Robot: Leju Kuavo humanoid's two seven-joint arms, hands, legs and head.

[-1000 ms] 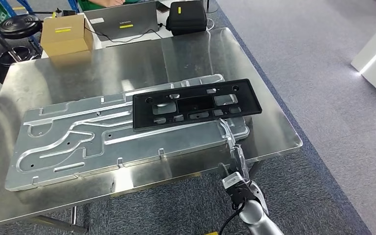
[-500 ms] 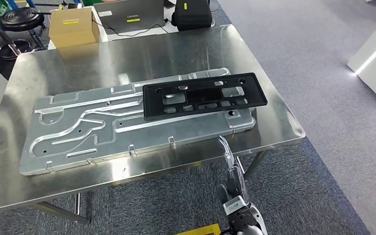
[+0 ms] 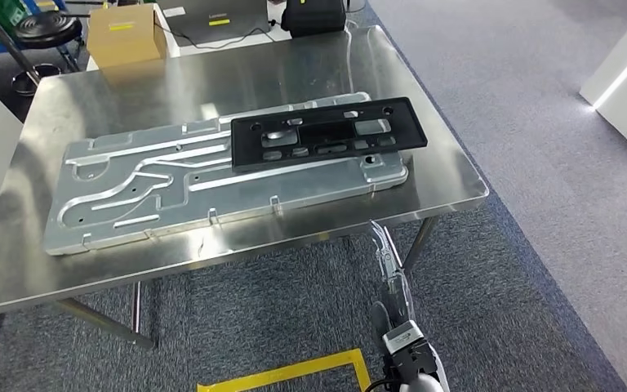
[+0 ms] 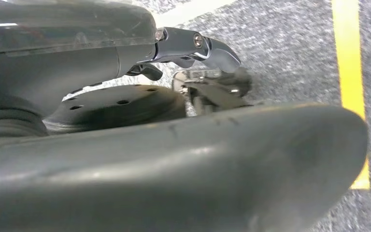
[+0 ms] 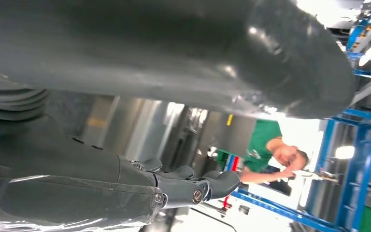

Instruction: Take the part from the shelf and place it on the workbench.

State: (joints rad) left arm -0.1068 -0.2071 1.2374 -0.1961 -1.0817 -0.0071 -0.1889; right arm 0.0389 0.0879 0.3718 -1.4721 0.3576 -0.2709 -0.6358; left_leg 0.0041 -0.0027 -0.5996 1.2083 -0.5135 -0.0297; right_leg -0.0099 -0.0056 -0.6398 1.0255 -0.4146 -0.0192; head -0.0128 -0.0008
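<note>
My right hand [image 3: 389, 273] hangs below the near edge of the table [image 3: 457, 175], over the grey carpet [image 3: 539, 269]. Its fingers [image 3: 384, 249] extend straight toward the table edge and hold nothing; in the right wrist view they lie apart from the thumb [image 5: 174, 53], so the hand is open and empty. My left hand [image 4: 125, 145] is seen in the left wrist view over the carpet, near a yellow floor line [image 4: 350, 58]; its thumb fills the foreground and dark fingers [image 4: 198, 46] reach out beyond it, with nothing gripped. A second stretch of yellow line [image 3: 286, 374] lies on the floor beside my right arm.

On the table, a large machined metal plate [image 3: 147, 196] lies flat. The black part [image 3: 326, 135] rests on the plate's right end, its right end overhanging the plate edge. At the far edge of the table stand a cardboard box [image 3: 124, 34], a laptop [image 3: 216, 12] and a black case [image 3: 314, 16]. A person in green [image 5: 265, 145] appears in the right wrist view.
</note>
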